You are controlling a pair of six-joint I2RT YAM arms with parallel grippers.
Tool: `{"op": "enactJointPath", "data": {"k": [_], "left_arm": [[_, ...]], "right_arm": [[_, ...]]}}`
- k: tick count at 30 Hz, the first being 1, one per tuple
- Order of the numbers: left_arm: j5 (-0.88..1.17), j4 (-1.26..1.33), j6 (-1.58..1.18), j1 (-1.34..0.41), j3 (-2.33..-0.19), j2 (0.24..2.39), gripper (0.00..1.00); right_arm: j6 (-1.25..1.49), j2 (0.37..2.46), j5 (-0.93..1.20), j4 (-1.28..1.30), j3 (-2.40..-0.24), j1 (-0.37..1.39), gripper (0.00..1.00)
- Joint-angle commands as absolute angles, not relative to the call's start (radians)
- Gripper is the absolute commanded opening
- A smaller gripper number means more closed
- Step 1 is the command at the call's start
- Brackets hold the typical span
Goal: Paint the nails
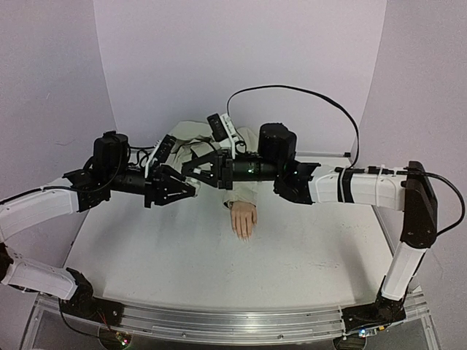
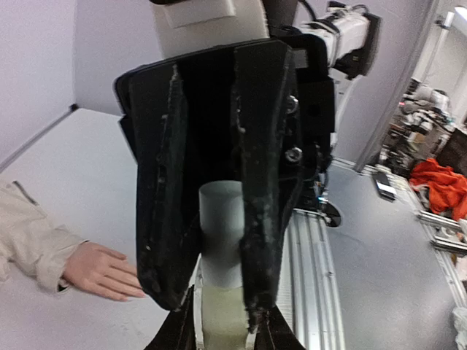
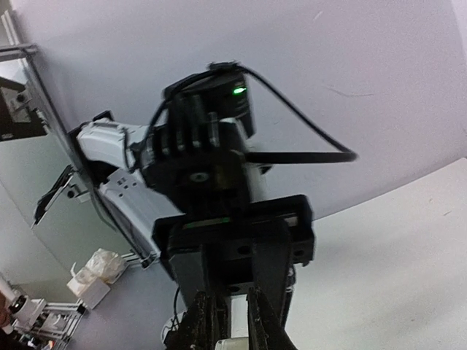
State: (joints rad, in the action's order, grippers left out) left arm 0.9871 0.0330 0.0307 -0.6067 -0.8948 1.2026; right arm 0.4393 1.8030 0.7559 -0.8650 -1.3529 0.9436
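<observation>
Pale grey plastic, smooth and matte, round in section: upper part of the small white bottle (image 2: 221, 219), creamier and faintly greenish lower down. Contents hidden behind opaque walls. Pinched tight between the black, scuffed, flat-sided fingers of the left gripper (image 2: 211, 306), held in the air above the white table (image 1: 182, 270). Clamped narrow on the bottle's far end: right gripper (image 3: 232, 329), a sliver of white just showing between its dark tips. Both arms nose to nose over the back of the table. Below that meeting and a little to its right in the top view, mannequin hand (image 1: 244, 219), pinkish-peach, lying flat, fingers toward the arm bases, wrist tucked in a crumpled beige sleeve (image 1: 201, 135). Tiny nails (image 1: 243, 235) at those fingertips, too small to read, well apart from bottle and grippers alike.
</observation>
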Motion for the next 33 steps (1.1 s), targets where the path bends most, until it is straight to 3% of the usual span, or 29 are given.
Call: {"op": "enactJointPath", "data": {"k": [1,4,6,9,16,17,19,20,25,30,33], "left_arm": [[0.448,0.085,0.076,-0.589,-0.857,1.108,0.0],[0.155,0.085,0.109,-0.589,-0.824,1.068,0.0],[0.021,0.083,0.129,-0.59,-0.812,1.056,0.0],[-0.08,0.083,0.141,-0.592,-0.803,1.044,0.0],[0.012,0.08,0.16,-0.592,-0.801,1.034,0.0],[0.048,0.08,0.159,-0.592,-0.801,1.034,0.0],[0.125,0.078,0.159,-0.592,-0.806,1.037,0.0],[0.161,0.077,0.158,-0.592,-0.807,1.041,0.0],[0.405,0.069,0.132,-0.591,-0.838,1.081,0.0],[0.812,0.069,0.099,-0.587,-0.887,1.139,0.0],[1.08,0.069,0.07,-0.587,-0.931,1.189,0.0]], "right_arm": [[0.447,1.809,0.573,-0.859,-1.394,0.998,0.0],[0.417,1.828,0.148,-0.694,-1.466,1.097,0.0],[0.426,1.895,-0.267,-0.54,-1.622,1.207,0.0],[0.541,1.981,-0.457,-0.374,-1.79,1.285,0.0],[0.514,1.969,-0.394,-0.415,-1.795,1.29,0.0],[0.495,1.957,-0.371,-0.427,-1.781,1.283,0.04],[0.471,1.917,-0.309,-0.446,-1.742,1.252,0.3],[0.461,1.896,-0.276,-0.456,-1.716,1.232,0.38],[0.414,1.768,0.086,-0.509,-1.554,1.1,0.61],[0.338,1.656,0.459,-0.576,-1.395,0.991,0.87],[0.306,1.618,0.597,-0.608,-1.335,0.963,0.94]]}}
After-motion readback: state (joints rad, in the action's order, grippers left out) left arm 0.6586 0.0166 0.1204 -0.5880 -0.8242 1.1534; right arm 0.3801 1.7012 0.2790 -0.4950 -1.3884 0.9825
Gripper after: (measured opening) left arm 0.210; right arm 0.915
